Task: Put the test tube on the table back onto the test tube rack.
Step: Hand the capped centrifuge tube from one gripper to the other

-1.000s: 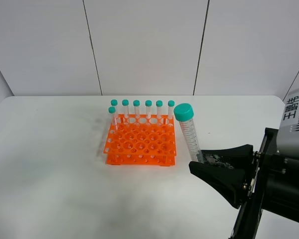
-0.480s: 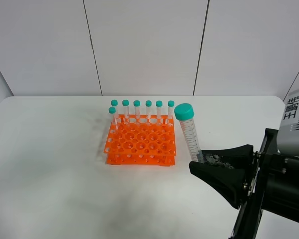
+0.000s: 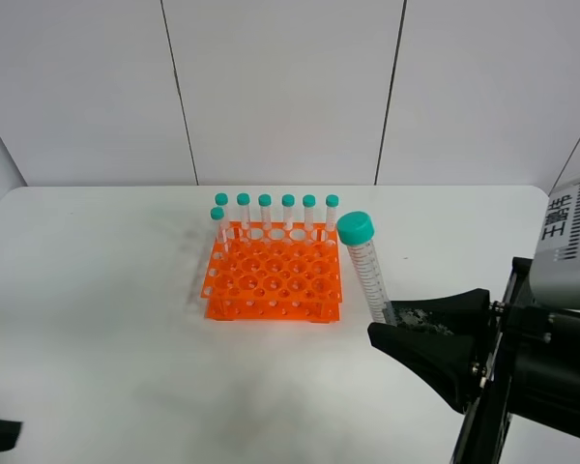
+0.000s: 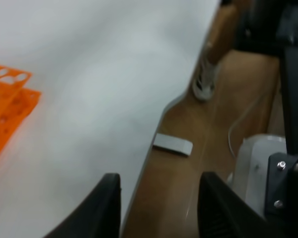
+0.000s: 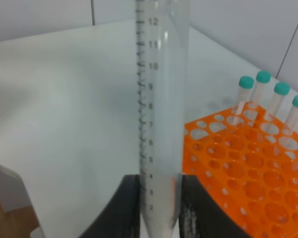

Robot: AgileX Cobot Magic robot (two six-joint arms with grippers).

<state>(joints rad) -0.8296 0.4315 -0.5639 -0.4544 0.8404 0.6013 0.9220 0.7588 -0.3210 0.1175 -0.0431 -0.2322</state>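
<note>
Test tube (image 3: 365,269) is clamped near its tip in my right pincer (image 3: 385,319), just beside the test tube rack (image 3: 271,282). The tip is hidden and the cap is cut off in the wrist view. Seven capped tubes (image 3: 288,215) stand in the rack. My left pincer (image 4: 161,208) gapes empty over the table (image 3: 97,319) edge.

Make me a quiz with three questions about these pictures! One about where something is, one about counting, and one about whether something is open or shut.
1. In the high view, where is the test tube compared with the orange rack?
A) standing in it
B) far to its left
C) just to its right

2. How many teal-capped tubes stand in the orange rack?
A) three
B) seven
C) ten

3. How is the right tool?
A) shut on the test tube's lower end
B) open and empty
C) out of sight

Answers:
1 C, it stands upright beside the rack's right edge.
2 B, six in the back row plus one in front at the left.
3 A, the right wrist view shows it clamped there.
</note>
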